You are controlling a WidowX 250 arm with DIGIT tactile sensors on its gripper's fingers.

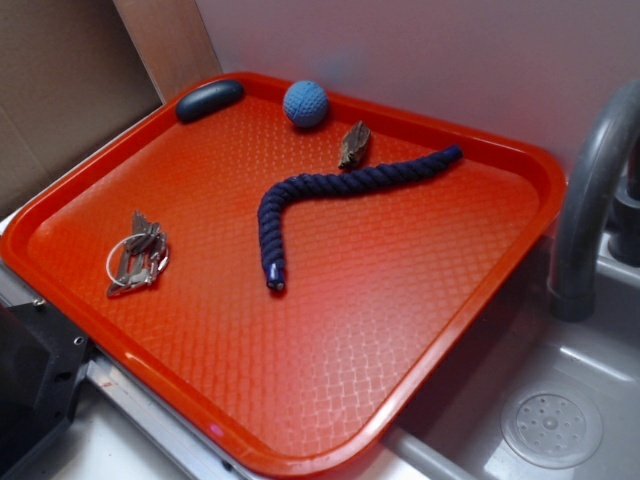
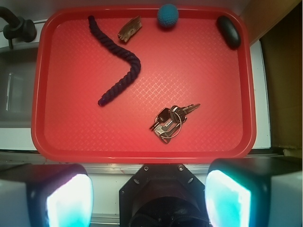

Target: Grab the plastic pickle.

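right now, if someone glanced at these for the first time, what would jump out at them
The bright red tray fills both views, with the long navy rope snaking across its middle. A blue knitted ball sits at the far rim, the dark plastic pickle lies in the far corner, and a bunch of keys rests near the opposite side. The open hand hangs off the tray, its pads glowing.

light: bright, even | shadows: soft | glare: gripper fingers (image 2: 70, 201) blown out, blurred | exterior: slightly soft
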